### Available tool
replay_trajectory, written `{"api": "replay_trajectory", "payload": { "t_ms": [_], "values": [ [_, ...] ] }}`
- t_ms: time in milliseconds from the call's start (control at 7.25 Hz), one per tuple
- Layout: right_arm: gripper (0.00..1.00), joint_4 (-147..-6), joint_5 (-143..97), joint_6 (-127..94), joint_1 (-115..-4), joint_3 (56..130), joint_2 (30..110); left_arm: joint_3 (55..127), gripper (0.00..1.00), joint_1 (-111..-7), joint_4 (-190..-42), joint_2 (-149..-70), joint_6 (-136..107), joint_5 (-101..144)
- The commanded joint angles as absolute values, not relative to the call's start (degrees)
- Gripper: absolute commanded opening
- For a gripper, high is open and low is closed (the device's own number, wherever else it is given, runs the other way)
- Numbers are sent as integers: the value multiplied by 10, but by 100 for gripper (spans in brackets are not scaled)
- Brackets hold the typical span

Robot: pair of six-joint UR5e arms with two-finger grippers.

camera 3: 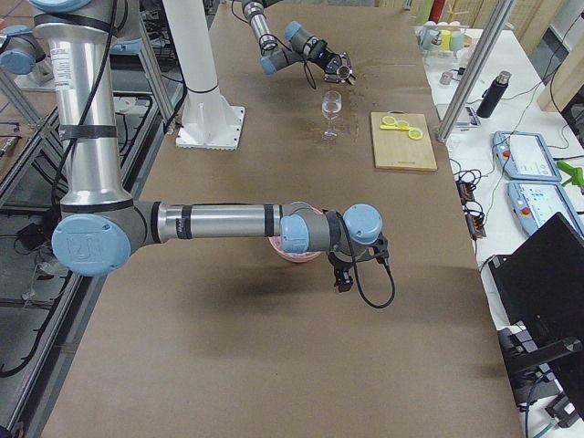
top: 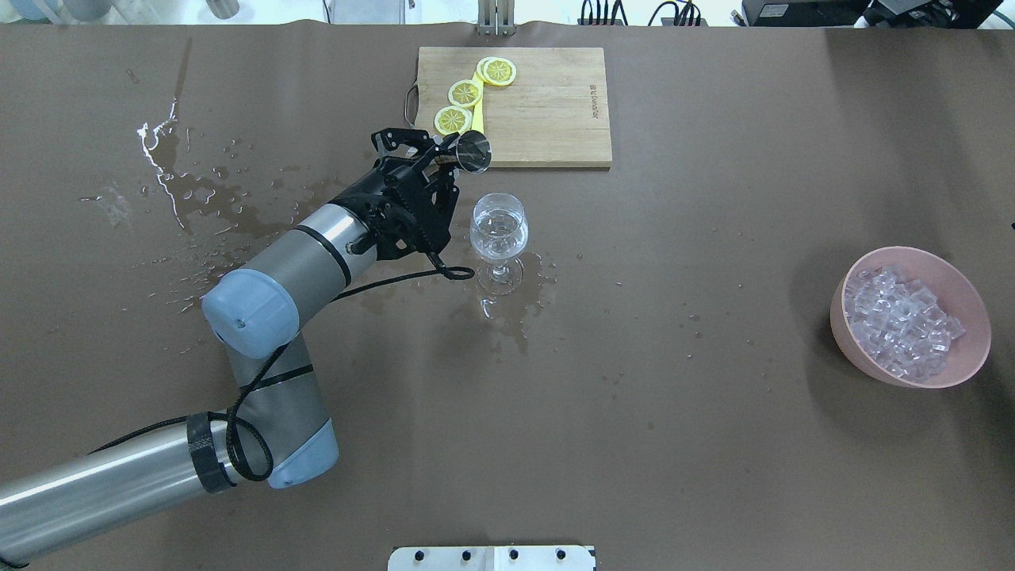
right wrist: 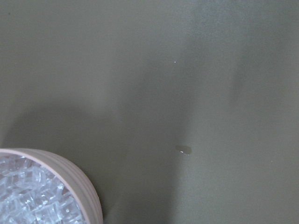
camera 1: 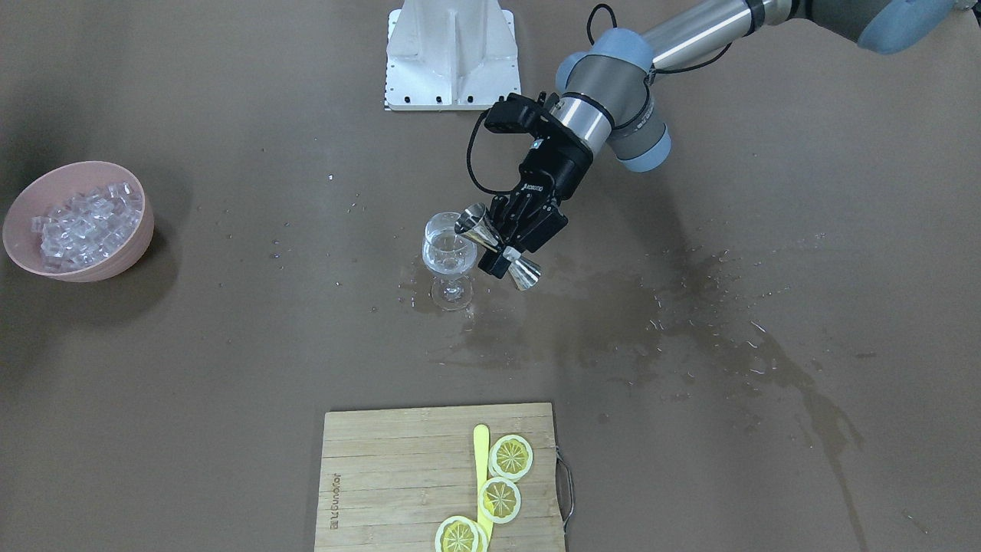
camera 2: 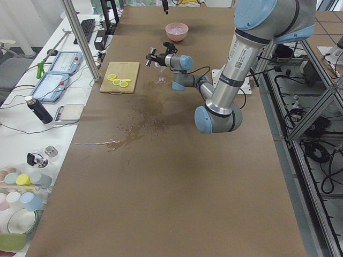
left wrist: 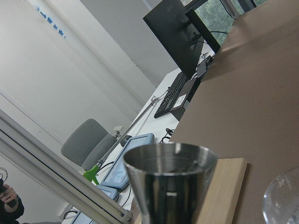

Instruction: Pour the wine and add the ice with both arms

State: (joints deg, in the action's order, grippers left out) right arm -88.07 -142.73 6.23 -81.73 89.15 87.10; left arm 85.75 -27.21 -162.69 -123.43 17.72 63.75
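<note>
My left gripper (camera 1: 507, 247) is shut on a steel double-cone jigger (camera 1: 498, 250), held tilted with one cup at the rim of the wine glass (camera 1: 448, 257). In the overhead view the jigger (top: 473, 151) sits just beyond the glass (top: 498, 231). The glass stands upright with a little clear wine (top: 498, 242) in its bowl. The ice (top: 900, 321) fills a pink bowl (top: 963, 361) at the table's right end. My right gripper (camera 3: 345, 274) hangs beside that bowl in the exterior right view only; it is open. The right wrist view shows the ice (right wrist: 28, 200).
A wooden cutting board (top: 547, 111) with four lemon slices (top: 465, 93) and a yellow tool lies beyond the glass. Wet spill patches (top: 198, 198) cover the table on my left and around the glass foot. The white base plate (camera 1: 451, 54) is at the robot's side.
</note>
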Motion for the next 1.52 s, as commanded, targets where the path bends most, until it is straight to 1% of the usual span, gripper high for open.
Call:
{"api": "replay_trajectory", "payload": {
  "t_ms": [0, 1379],
  "values": [
    [100, -881, -1429, 62, -817, 891, 871, 859, 0, -272, -1605, -1238, 222, 633],
    [100, -882, -1439, 62, -824, 890, 871, 863, 0, -251, -1581, -1251, 457, 521]
  ]
}}
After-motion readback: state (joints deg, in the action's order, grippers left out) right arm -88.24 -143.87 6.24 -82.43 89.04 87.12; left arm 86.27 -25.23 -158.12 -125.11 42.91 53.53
